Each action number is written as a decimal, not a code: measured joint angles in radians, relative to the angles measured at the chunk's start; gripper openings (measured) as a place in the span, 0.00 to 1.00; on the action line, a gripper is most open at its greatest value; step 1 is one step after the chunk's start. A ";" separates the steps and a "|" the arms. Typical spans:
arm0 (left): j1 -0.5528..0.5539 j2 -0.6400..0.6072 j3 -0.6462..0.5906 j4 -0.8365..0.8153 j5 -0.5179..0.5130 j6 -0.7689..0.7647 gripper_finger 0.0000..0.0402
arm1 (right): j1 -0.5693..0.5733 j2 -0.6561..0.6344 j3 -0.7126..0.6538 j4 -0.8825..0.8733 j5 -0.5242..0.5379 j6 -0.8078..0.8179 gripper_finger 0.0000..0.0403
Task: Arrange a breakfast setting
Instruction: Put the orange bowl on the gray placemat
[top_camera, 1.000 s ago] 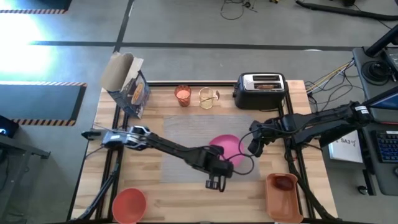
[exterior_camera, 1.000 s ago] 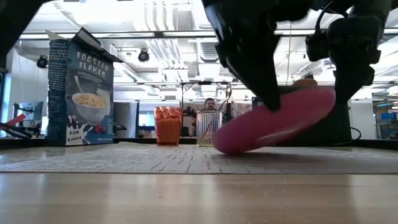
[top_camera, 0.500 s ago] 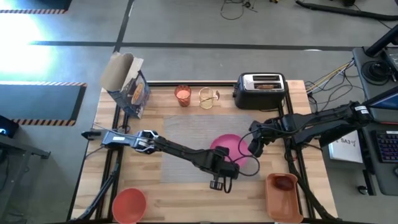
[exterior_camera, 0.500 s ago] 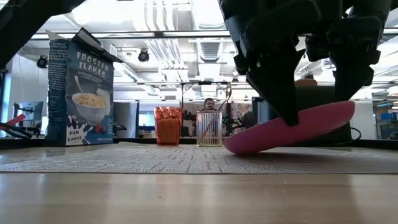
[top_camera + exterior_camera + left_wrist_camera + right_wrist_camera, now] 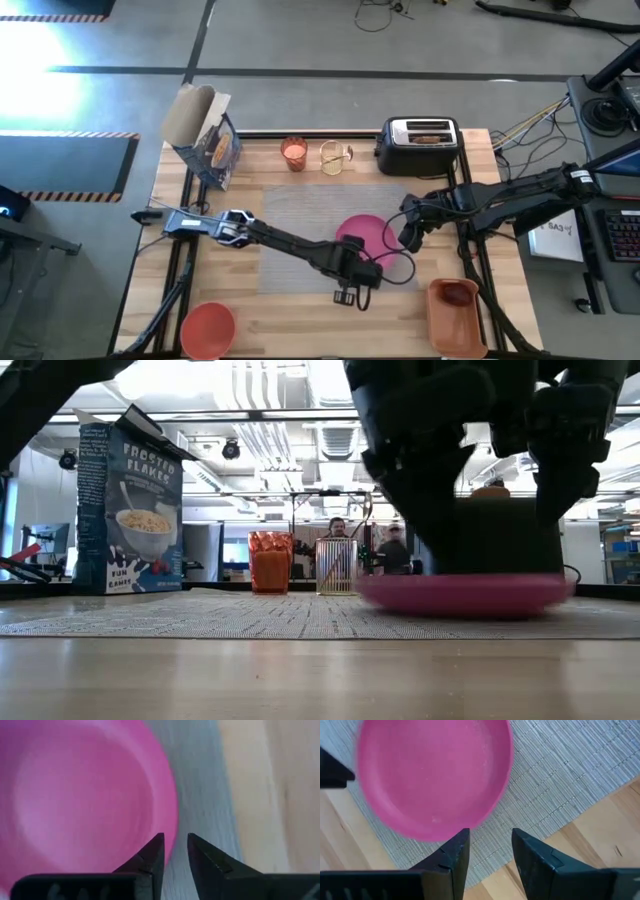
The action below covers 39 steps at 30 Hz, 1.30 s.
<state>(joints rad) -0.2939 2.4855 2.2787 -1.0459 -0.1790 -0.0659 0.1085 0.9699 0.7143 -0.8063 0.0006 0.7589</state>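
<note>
Plate (image 5: 365,233): now flat on mat (image 5: 300,215), toward its 4 o'clock corner; was tilted.
Left pincer (image 5: 347,296): fingers parted, plate released.
Right pincer (image 5: 408,240): open, empty, at plate's 3 o'clock.
Meaning: plate placed.

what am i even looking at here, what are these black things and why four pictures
Two robot arms work at a wooden table, filmed by four cameras at once. One looks straight down, one sits level with the tabletop, and one rides on each wrist, so the dark prongs there are that arm's own fingers. On the grey placemat lies a pink plate, flat. The left end effector sits at the plate's near edge with its fingers slightly apart, gripping nothing. The right end effector waits by the plate's other side, open and empty. Also there: a cereal box, a glass of orange drink, a toaster, an orange-red bowl and an orange bin.
</note>
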 joint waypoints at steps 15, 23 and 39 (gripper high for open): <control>-0.059 -0.162 -0.092 -0.367 -0.139 -0.232 0.19 | 0.000 0.000 0.000 0.005 0.000 0.000 0.34; -0.079 -0.495 -0.577 -0.262 0.010 -0.522 0.19 | 0.000 0.000 0.000 0.005 0.000 0.000 0.34; -0.516 -0.895 -0.996 0.066 0.074 -1.448 0.19 | 0.000 0.000 0.000 0.012 0.001 0.000 0.34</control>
<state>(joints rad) -0.8103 1.5906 1.2823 -0.9797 -0.1049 -1.5137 0.1085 0.9699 0.7143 -0.7944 0.0013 0.7589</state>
